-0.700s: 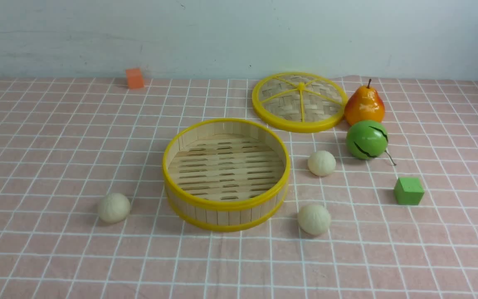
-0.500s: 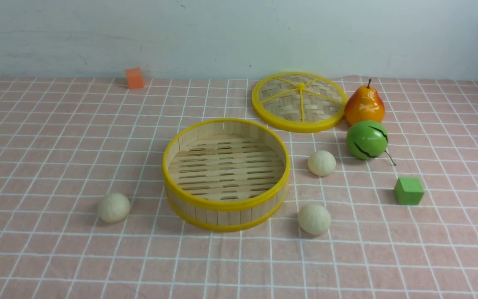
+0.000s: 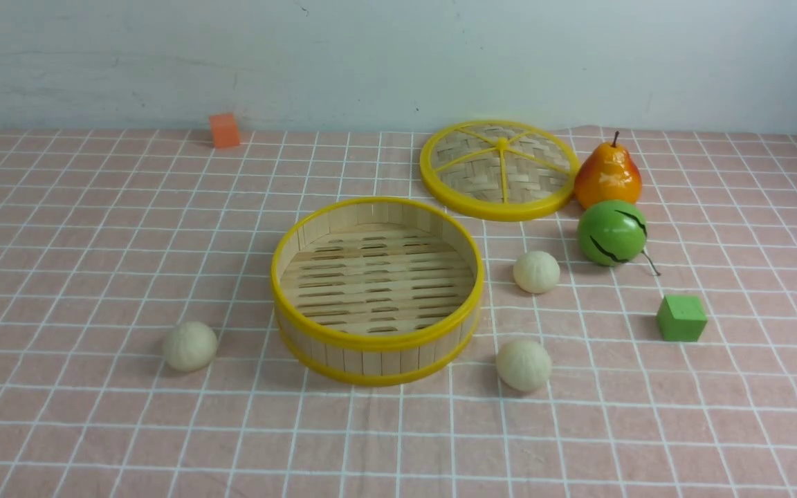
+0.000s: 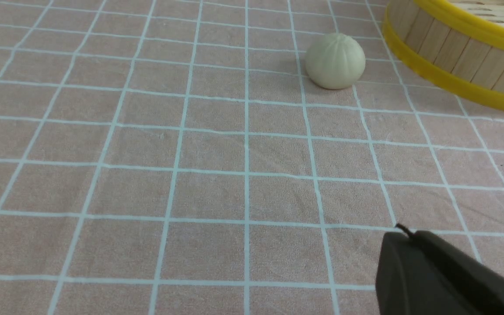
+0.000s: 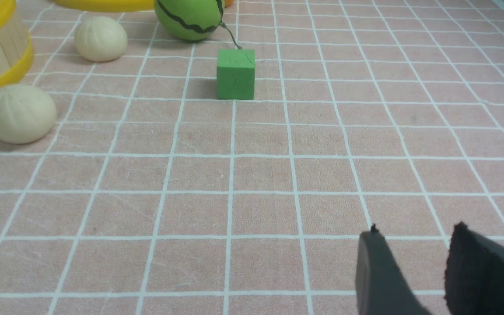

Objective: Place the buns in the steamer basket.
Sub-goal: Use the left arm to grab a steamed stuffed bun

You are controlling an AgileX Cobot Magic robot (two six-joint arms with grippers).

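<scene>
The steamer basket (image 3: 371,341) stands empty in the middle of the checked cloth. Three cream-white buns lie on the cloth around it: one to its left (image 3: 190,346), one at its front right (image 3: 524,364), one to its right (image 3: 536,271). Neither gripper shows in the front view. In the left wrist view my left gripper (image 4: 409,234) is shut and empty, well short of the left bun (image 4: 335,61) and the basket wall (image 4: 453,57). In the right wrist view my right gripper (image 5: 416,229) is open and empty, far from two buns (image 5: 19,113) (image 5: 100,38).
The woven yellow-rimmed lid (image 3: 500,169) lies behind the basket on the right. An orange pear (image 3: 607,176) and a green striped watermelon (image 3: 611,233) stand beside it. A green cube (image 3: 681,318) sits at the right, an orange cube (image 3: 224,130) by the back wall.
</scene>
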